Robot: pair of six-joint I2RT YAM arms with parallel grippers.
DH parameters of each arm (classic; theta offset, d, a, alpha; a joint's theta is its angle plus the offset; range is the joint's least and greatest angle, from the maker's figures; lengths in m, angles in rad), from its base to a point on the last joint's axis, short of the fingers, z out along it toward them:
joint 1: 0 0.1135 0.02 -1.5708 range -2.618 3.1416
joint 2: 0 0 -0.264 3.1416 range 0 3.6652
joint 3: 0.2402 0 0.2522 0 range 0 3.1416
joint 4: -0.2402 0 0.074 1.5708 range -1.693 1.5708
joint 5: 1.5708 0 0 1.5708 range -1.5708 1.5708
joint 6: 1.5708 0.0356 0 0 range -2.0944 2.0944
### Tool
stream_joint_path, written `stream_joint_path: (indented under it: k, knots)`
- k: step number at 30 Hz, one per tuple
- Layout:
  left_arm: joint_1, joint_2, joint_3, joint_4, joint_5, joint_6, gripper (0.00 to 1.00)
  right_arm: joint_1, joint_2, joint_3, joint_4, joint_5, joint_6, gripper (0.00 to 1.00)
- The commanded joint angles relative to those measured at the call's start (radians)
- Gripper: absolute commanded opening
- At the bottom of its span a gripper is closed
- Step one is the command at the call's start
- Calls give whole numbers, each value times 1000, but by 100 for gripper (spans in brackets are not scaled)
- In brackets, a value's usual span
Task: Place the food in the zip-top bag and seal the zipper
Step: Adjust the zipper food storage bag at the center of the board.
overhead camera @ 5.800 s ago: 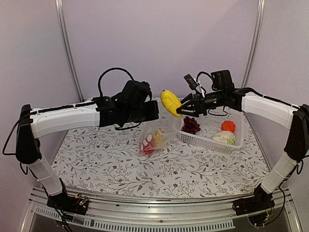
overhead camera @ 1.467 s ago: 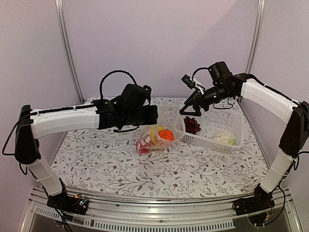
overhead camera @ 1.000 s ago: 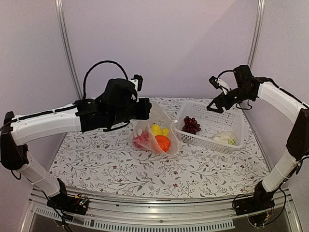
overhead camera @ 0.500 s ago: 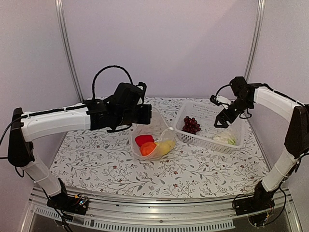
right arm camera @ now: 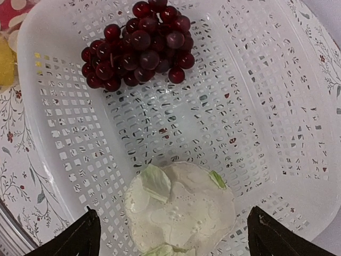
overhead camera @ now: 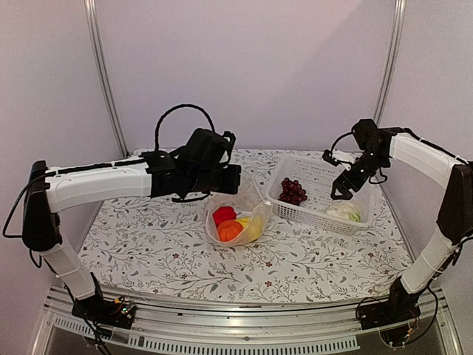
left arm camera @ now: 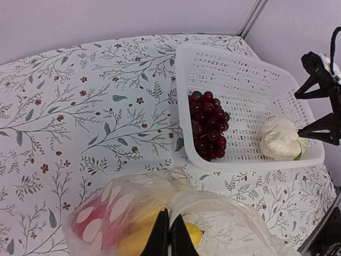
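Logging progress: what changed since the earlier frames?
The right gripper let go of the yellow piece; it and the orange fruit from the basket are now in the zip-top bag. That gripper moved over the cabbage, open. The left gripper still pinches the bag; grape bunch and cabbage stayed put.

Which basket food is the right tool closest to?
The pale cabbage, centred below the open right tool in its wrist view. The dark red grapes lie at the basket's other end.
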Motion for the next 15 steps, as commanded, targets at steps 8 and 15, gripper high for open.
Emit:
stream_joint_path:
  k: [8,15]
  knots:
    - [-3,18,27,-20,20,20,0,-29,99,-49,-98,167,12,99]
    - [-3,11,29,-20,20,28,0,-49,225,-12,-193,-3,15,99]
